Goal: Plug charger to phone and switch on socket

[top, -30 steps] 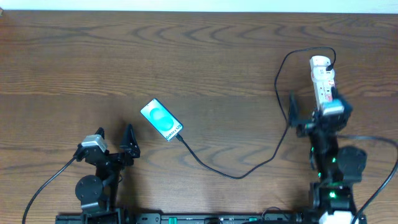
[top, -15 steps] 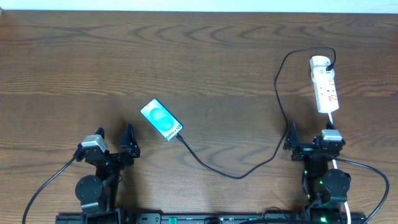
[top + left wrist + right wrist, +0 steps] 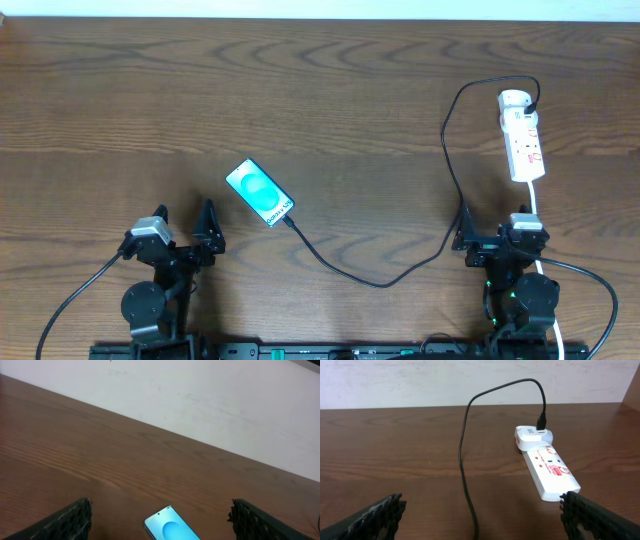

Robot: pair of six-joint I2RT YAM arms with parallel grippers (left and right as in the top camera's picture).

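The phone (image 3: pixel 260 192) lies face up and slanted on the wooden table, its turquoise screen lit; its top end shows in the left wrist view (image 3: pixel 170 526). The black charger (image 3: pixel 380 284) runs from the phone's lower right end in a long loop up to a white adapter on the socket (image 3: pixel 523 135), a white strip at the far right. In the right wrist view the socket (image 3: pixel 549 466) and the charger (image 3: pixel 464 460) lie ahead of me. My left gripper (image 3: pixel 186 220) (image 3: pixel 161 505) is open just short of the phone. My right gripper (image 3: pixel 492 228) (image 3: pixel 482 497) is open, near the table's front edge, below the socket.
The socket's white lead (image 3: pixel 535 197) runs down from the strip toward the right arm's base. A pale wall (image 3: pixel 200 395) borders the far edge of the table (image 3: pixel 350 90). Black arm cables (image 3: pixel 80 290) trail at the front corners.
The right arm has drawn back from over the socket toward the table's front edge, uncovering the strip. The left arm, phone and charger have stayed put.
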